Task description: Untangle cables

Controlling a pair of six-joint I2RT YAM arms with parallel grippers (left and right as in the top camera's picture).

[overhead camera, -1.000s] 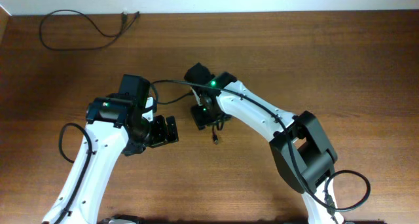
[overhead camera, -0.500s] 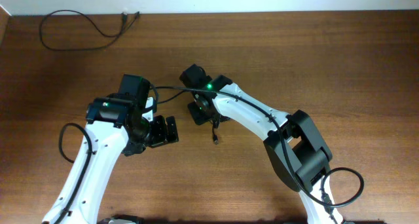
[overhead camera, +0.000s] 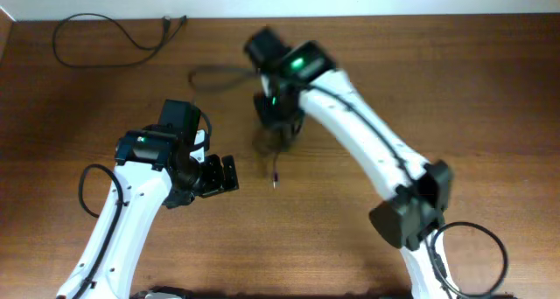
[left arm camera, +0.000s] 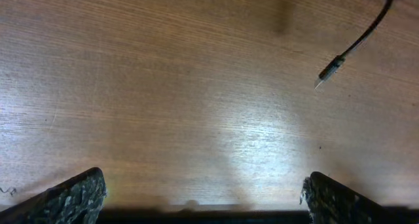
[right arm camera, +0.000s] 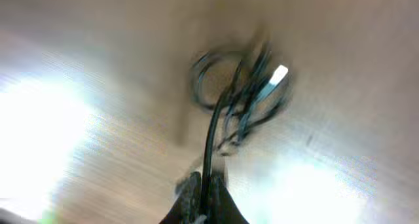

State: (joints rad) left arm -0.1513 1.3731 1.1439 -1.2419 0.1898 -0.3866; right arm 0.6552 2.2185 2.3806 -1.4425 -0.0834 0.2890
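My right gripper (overhead camera: 278, 117) is shut on a strand of the cables (overhead camera: 268, 143), and a blurred black bundle of them hangs under it above the table's middle. One plug end (overhead camera: 275, 182) dangles lowest. In the right wrist view a cord runs straight up between the closed fingers (right arm camera: 194, 192) to the tangle of loops (right arm camera: 239, 98), which carries a pale plug (right arm camera: 279, 74). My left gripper (overhead camera: 225, 173) stands open to the left of the bundle, holding nothing. The left wrist view shows its fingertips (left arm camera: 88, 188) wide apart over bare wood, with a plug end (left arm camera: 330, 69) at the upper right.
A separate thin black cord (overhead camera: 96, 41) lies looped at the table's far left back corner, near the white wall. A blurred dark loop (overhead camera: 217, 77) by the right wrist looks like the arm's own cable. The table (overhead camera: 455, 89) is brown wood.
My right gripper has closed on a cord and swung toward the back of the table, carrying the tangle off the wood. The left arm has stayed where it was.
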